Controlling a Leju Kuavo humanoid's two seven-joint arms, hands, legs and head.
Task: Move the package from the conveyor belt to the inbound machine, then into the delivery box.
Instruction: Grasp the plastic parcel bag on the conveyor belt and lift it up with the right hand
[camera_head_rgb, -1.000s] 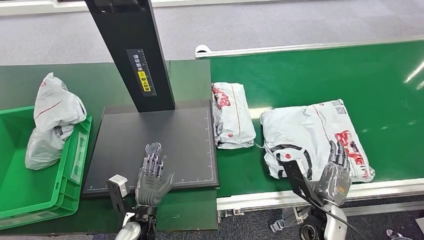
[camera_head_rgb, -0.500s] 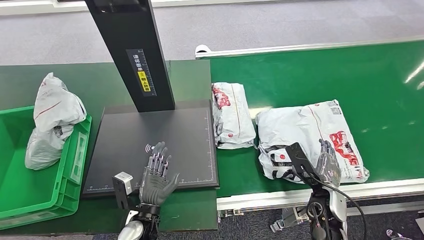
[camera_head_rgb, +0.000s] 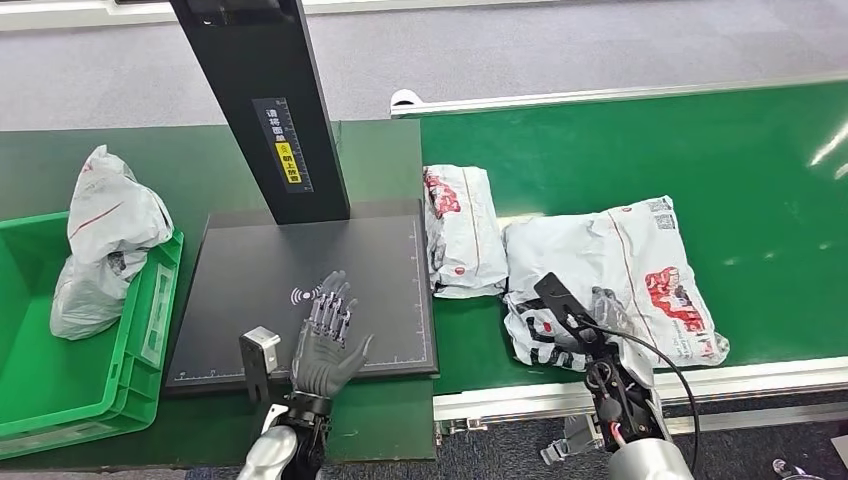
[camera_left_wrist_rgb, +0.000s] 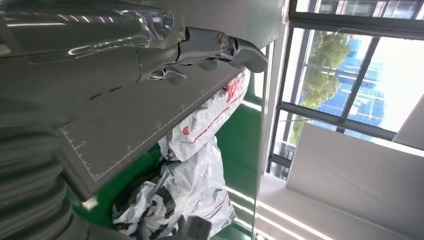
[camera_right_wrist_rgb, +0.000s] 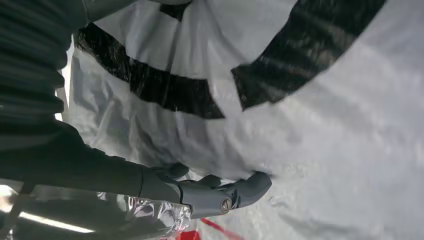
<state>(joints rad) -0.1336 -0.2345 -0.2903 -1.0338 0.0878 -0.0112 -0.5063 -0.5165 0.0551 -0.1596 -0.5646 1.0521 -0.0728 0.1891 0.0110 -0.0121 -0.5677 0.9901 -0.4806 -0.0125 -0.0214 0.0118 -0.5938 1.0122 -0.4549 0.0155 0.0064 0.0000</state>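
**My right hand on the large package, my left over the scanner plate**

My right hand (camera_head_rgb: 610, 312) lies on the near part of the large grey package (camera_head_rgb: 620, 270), which rests flat on the green conveyor belt (camera_head_rgb: 700, 150) close to its near rail. In the right wrist view my fingers (camera_right_wrist_rgb: 250, 186) press against the crinkled grey plastic with its black print (camera_right_wrist_rgb: 165, 90); whether they have closed on a fold of it I cannot tell. A smaller package (camera_head_rgb: 462, 230) lies just beside the large one, touching or nearly so, along the edge of the black plate of the inbound machine (camera_head_rgb: 260, 270).

My left hand (camera_head_rgb: 328, 345) hovers over the near part of that plate, fingers spread and straight, holding nothing. The machine's black post (camera_head_rgb: 262, 100) stands at the plate's far edge. To the left, the green delivery box (camera_head_rgb: 150, 310) holds another grey package (camera_head_rgb: 105, 235) leaning on its rim.
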